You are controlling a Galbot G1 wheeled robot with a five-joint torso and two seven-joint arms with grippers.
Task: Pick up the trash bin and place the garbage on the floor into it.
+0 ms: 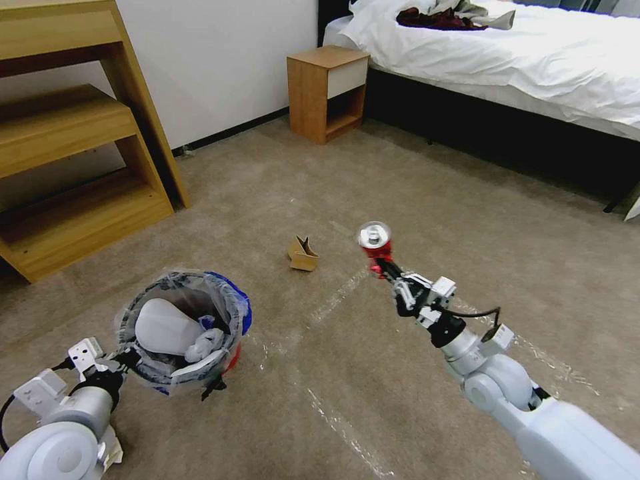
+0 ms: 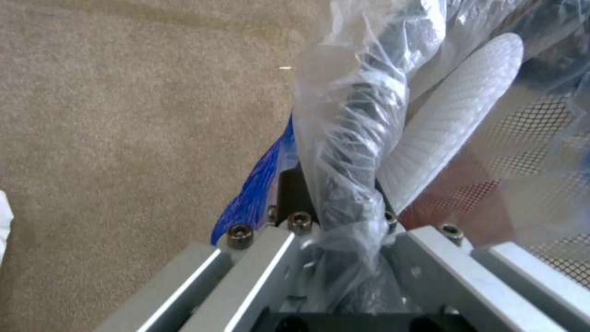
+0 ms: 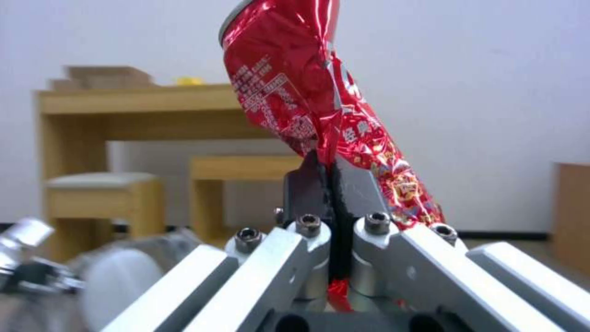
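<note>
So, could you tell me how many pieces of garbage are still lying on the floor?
2: the cardboard scrap lies on the floor ahead of the trash bin, and a white scrap by the left arm. The crushed can is off it, in the right gripper. More may lie outside the view.

Head camera looks down across the floor (image 1: 400,167); both wrist cameras sit close behind their grippers.

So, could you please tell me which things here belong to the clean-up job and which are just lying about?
Part of the job:
- trash bin, held by the left gripper, a white slipper inside
- crushed red soda can in the right gripper
- cardboard scrap and white scrap on the carpet

Just lying about:
- nightstand
- bed
- wooden shelves
</note>
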